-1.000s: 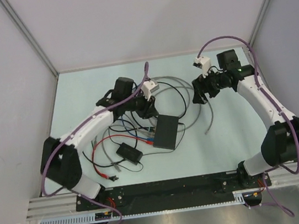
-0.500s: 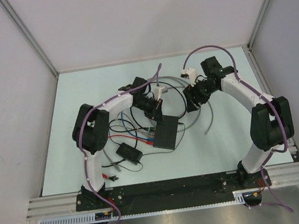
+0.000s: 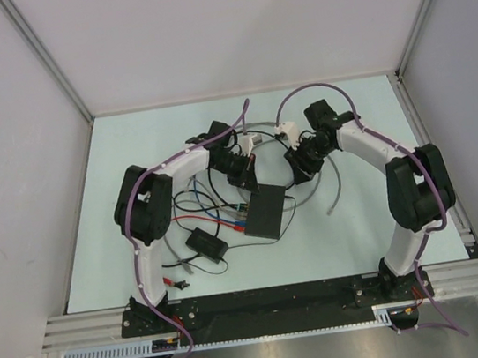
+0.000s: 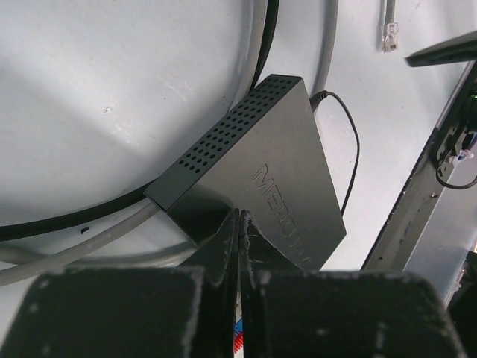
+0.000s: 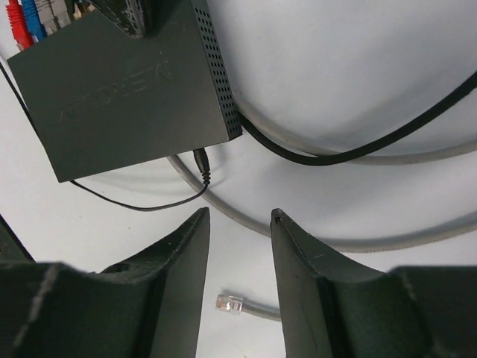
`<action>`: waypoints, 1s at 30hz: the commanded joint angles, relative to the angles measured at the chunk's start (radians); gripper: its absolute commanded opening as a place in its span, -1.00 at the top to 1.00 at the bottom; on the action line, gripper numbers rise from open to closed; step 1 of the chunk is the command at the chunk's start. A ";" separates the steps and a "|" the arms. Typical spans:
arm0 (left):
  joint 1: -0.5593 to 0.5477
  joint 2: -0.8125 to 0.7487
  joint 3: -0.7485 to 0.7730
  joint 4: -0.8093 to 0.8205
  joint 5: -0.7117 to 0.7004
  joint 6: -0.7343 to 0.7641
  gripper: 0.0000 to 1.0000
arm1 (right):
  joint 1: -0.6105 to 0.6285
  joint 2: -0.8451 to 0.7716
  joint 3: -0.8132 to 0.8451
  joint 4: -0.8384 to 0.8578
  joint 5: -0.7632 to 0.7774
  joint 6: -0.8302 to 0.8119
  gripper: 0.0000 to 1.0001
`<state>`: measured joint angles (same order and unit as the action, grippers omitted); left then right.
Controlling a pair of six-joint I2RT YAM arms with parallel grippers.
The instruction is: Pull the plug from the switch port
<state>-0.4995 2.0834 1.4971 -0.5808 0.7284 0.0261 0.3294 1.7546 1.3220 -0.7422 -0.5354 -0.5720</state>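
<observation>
The switch [image 3: 266, 211] is a flat dark grey box lying in the middle of the table. Red, blue and grey plugs [image 5: 31, 18] stick out of the switch port [image 3: 247, 223] on its long left side. My left gripper [image 3: 240, 172] is shut with nothing between its fingers. In the left wrist view its tips [image 4: 240, 215] sit over a near corner of the switch [image 4: 261, 171]. My right gripper [image 5: 238, 215] is open above bare table just right of the switch [image 5: 127, 82], holding nothing. It sits at the switch's far right corner in the top view [image 3: 298, 166].
A thin black lead [image 5: 201, 165] plugs into the switch's side. Grey and black cables [image 5: 358, 156] loop behind the switch. A loose clear plug [image 5: 232, 303] on a grey cable lies below my right fingers. A smaller black box [image 3: 206, 243] with thin wires sits front left.
The left gripper closed and came in over the switch. The right arm swung left toward the switch while its jaws narrowed.
</observation>
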 commanded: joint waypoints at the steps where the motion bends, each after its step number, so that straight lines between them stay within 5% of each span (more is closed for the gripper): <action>1: 0.007 0.032 -0.029 -0.025 -0.187 0.095 0.99 | 0.003 0.040 -0.007 0.014 -0.058 -0.022 0.17; 9: 0.003 0.063 -0.026 -0.024 -0.176 0.103 1.00 | 0.065 0.071 -0.026 0.099 -0.002 0.003 -0.08; 30: 0.015 0.144 0.026 -0.053 -0.032 0.074 1.00 | 0.108 0.103 -0.055 0.075 -0.031 -0.157 0.08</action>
<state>-0.4957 2.1456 1.5463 -0.6056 0.8314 0.0517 0.4271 1.8576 1.2861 -0.6624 -0.5121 -0.6754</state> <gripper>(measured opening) 0.005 0.466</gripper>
